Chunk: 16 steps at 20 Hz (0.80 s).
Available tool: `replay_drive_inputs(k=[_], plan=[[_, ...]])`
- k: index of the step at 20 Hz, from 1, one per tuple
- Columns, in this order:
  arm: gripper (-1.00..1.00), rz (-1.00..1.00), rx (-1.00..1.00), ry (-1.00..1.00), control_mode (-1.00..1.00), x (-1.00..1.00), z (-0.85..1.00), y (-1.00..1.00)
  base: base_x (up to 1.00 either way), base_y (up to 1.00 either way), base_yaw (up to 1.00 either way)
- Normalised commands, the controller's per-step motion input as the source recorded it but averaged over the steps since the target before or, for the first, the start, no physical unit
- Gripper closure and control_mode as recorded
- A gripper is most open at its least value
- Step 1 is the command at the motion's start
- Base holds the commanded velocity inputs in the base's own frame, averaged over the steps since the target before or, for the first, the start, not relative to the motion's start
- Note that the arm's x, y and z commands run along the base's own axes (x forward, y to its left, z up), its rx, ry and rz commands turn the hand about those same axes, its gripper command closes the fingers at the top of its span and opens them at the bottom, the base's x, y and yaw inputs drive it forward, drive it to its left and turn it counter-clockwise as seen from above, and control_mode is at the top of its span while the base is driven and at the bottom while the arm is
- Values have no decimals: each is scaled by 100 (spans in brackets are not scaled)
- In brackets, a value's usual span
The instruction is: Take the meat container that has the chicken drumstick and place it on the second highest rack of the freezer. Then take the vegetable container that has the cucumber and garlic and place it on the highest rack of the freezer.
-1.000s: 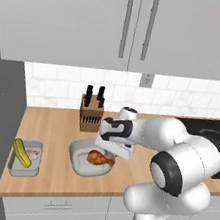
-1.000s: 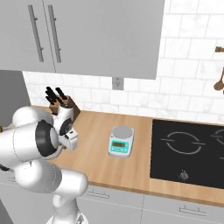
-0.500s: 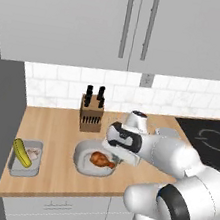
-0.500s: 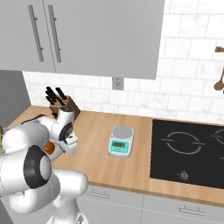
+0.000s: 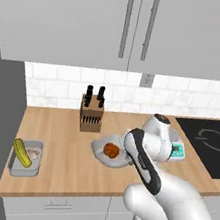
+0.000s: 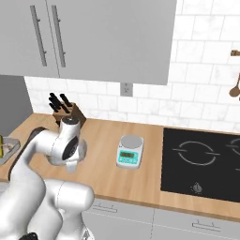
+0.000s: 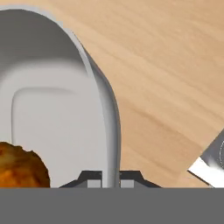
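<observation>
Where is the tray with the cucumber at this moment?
In the left base view, the metal tray lies near the counter's left front edge, left of the dish, with the cucumber inside.

meat container [image 5: 105,154] (drumstick [image 5: 110,149] inside), on counter

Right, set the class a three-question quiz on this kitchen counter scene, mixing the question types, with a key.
1. True or false: the gripper is shut on the rim of the shallow light-grey dish.
2. Which food lies in that dish? A) orange-brown drumstick B) yellow-green cucumber C) whitish garlic bulb
3. Fill in: the wooden knife block stands against the tiled ____.

Key: 1 true; 2 A; 3 wall.
</observation>
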Motion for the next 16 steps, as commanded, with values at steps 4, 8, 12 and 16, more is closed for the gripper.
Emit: replay_drive_inputs(k=[4, 8, 12, 16], plan=[[100, -41, 14, -24, -100, -64, 75, -24, 0, 0, 0], [100, -36, 4, -29, -100, -77, 86, -11, 0, 0, 0], [100, -38, 0, -1, -100, -90, 100, -16, 0, 0, 0], [100, -20, 0, -12, -100, -100, 88, -8, 0, 0, 0]])
